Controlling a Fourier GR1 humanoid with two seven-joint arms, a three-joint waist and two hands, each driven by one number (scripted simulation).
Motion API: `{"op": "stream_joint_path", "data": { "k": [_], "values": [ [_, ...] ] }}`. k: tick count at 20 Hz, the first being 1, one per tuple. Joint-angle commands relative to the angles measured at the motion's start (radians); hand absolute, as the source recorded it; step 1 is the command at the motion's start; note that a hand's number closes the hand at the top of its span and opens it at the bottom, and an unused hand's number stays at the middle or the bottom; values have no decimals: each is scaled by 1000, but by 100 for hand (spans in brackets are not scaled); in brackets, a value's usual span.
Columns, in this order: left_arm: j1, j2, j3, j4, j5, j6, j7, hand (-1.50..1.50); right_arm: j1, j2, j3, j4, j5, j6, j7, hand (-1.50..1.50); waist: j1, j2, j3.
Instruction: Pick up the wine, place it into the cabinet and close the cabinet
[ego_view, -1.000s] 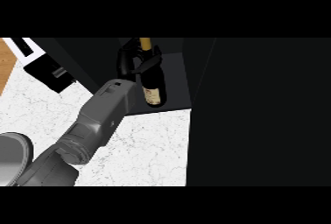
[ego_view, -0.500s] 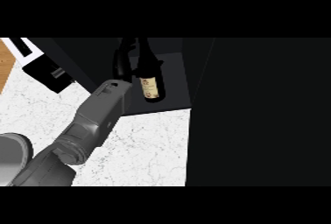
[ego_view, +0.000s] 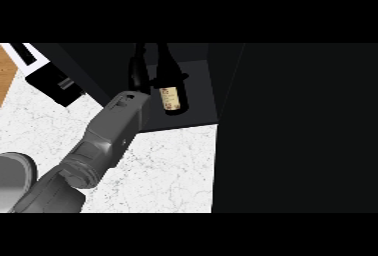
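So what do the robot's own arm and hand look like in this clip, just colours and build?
One arm shows: a grey forearm built of boxy, smooth-sided segments, widening to a rounder grey section toward the lower left edge. It ends in a black hand with slender black fingers, hard to separate from the dark cabinet behind it. No cables, markings or sleeves are visible. The other arm is out of view.

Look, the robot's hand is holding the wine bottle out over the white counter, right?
Not quite. The head view shows the hand holding the wine bottle, but inside the dark cabinet, not out over the white counter.
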Motion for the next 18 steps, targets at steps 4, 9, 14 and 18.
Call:
{"op": "stream_joint_path", "data": {
  "k": [4,9,14,18],
  "values": [
    [33,-17,13,-14,1,-29,-91,-150,-20,-3,-13,19,18,-4,-11,-150,17,-2,-2],
    [5,-15,27,-16,6,-73,-74,-150,-1,13,2,9,34,-6,-14,-150,19,-8,-1],
    [-23,-57,46,-39,12,-60,-100,-150,28,23,16,-1,26,8,-17,-150,35,-19,0],
    [51,-59,68,-92,27,-94,-182,-150,27,33,21,12,15,13,-28,-150,36,-20,0]
  ]
}}
